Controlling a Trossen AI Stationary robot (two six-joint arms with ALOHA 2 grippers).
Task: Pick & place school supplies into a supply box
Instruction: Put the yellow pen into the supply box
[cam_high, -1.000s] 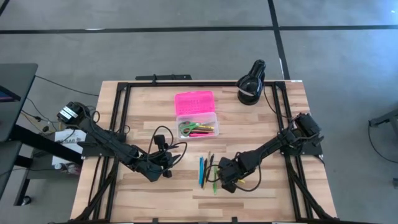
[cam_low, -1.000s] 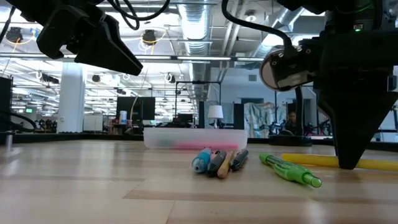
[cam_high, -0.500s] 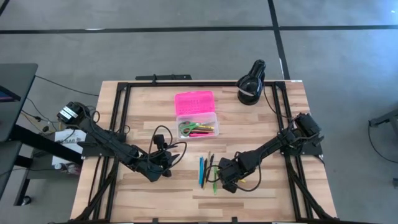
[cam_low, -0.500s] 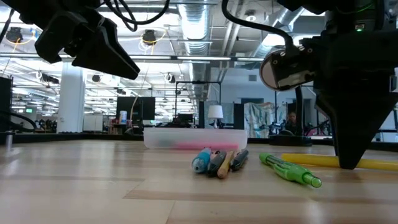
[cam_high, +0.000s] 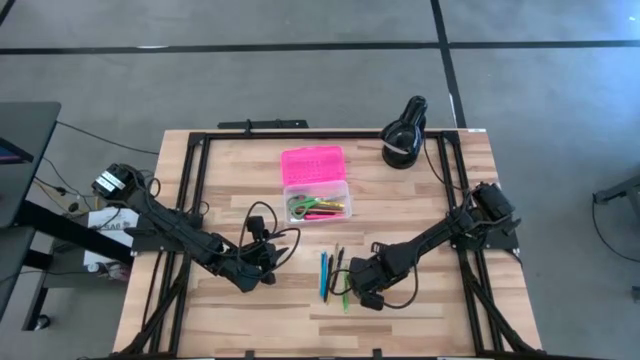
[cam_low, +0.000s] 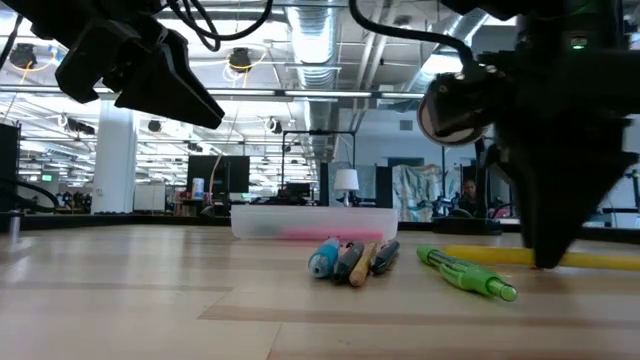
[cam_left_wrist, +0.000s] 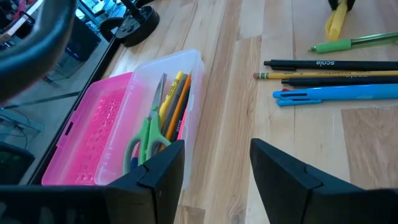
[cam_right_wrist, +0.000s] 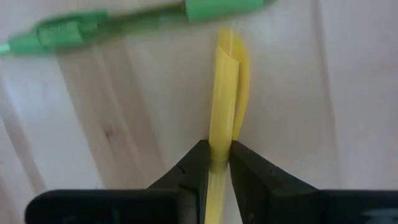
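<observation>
At lower centre-right of the overhead frame, the right gripper (cam_right_wrist: 216, 163) pinches a thin yellow plastic pen (cam_right_wrist: 225, 99), whose long axis runs straight out from the jaws. The clear-based, pink-lidded plastic supply box (cam_high: 316, 187) lies toward the frame's upper centre. The left gripper (cam_left_wrist: 214, 163) waits lower left, fingers spread.

My bench (cam_high: 420, 190) is pale, matt wood planking. The supply box (cam_left_wrist: 186, 81) has a clear plastic base and a pink lid (cam_left_wrist: 93, 134) with dotted texture.

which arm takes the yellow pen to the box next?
Right. Its pincer is already shut on the yellow pen on the table. The left pincer hangs open and empty near the supply box.
</observation>
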